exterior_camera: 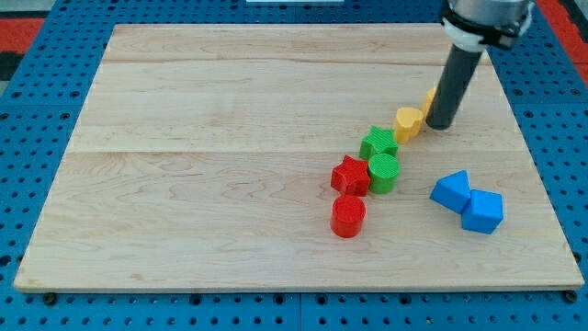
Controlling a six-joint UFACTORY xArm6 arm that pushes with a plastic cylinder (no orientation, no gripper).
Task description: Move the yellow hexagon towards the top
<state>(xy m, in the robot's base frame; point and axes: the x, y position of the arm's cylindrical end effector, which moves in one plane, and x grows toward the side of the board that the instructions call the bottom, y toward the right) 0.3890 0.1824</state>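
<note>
A yellow heart (410,120) lies on the wooden board (230,110) right of centre. My tip (438,125) rests on the board just to the heart's right, touching it or nearly so. A second yellow block (429,95) peeks out from behind the rod, just above the tip. It is mostly hidden and its shape cannot be made out.
A green star (378,142) lies just below-left of the yellow heart. Below it are a green cylinder (383,172) and a red star (350,175), then a red cylinder (347,216). Two blue blocks (452,189) (482,211) lie together at the lower right.
</note>
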